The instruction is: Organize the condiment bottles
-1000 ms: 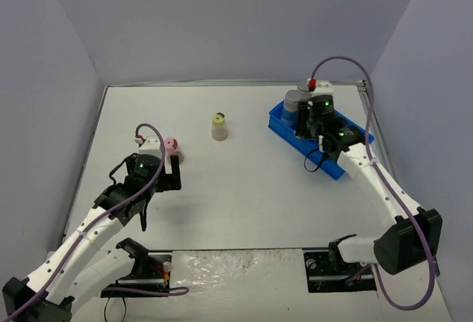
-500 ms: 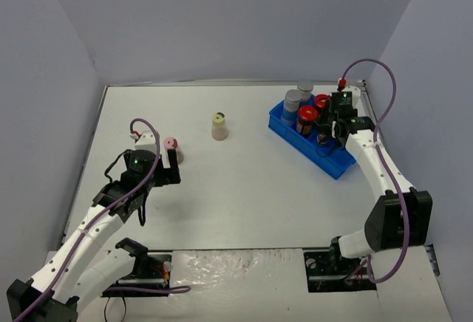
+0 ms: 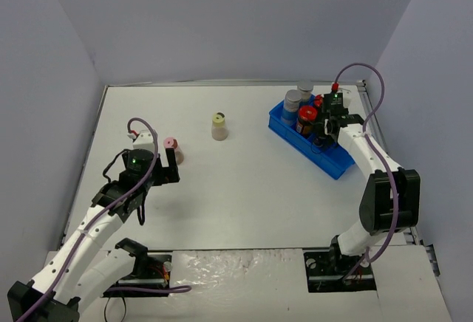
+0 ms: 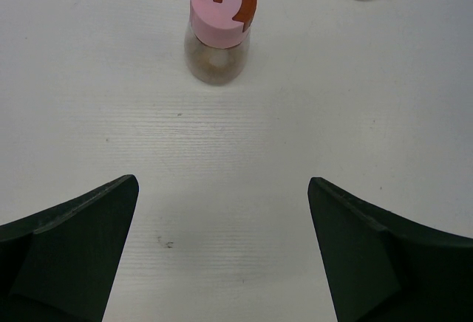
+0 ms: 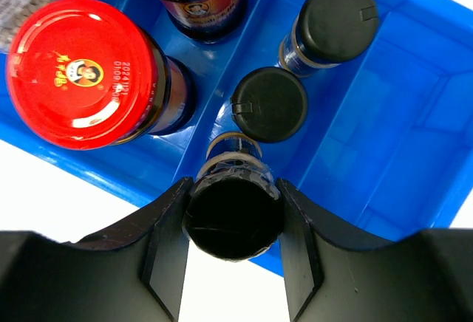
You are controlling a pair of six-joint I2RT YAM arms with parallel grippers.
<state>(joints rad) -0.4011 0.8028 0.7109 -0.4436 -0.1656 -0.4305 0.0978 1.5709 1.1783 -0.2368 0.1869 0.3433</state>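
Bottle, tiny and black-capped, sits pinched in the right gripper over the tray's near wall. It should go straight down, missing the red-lid jar. Left gripper gapes wide before the pink jar.

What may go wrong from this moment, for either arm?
The small bottle in the right gripper hangs near the edge of the tray, close beside another black-capped bottle; released here, it may tip or knock that one. The open left gripper may push over the pink-lidded jar if it closes off-centre.
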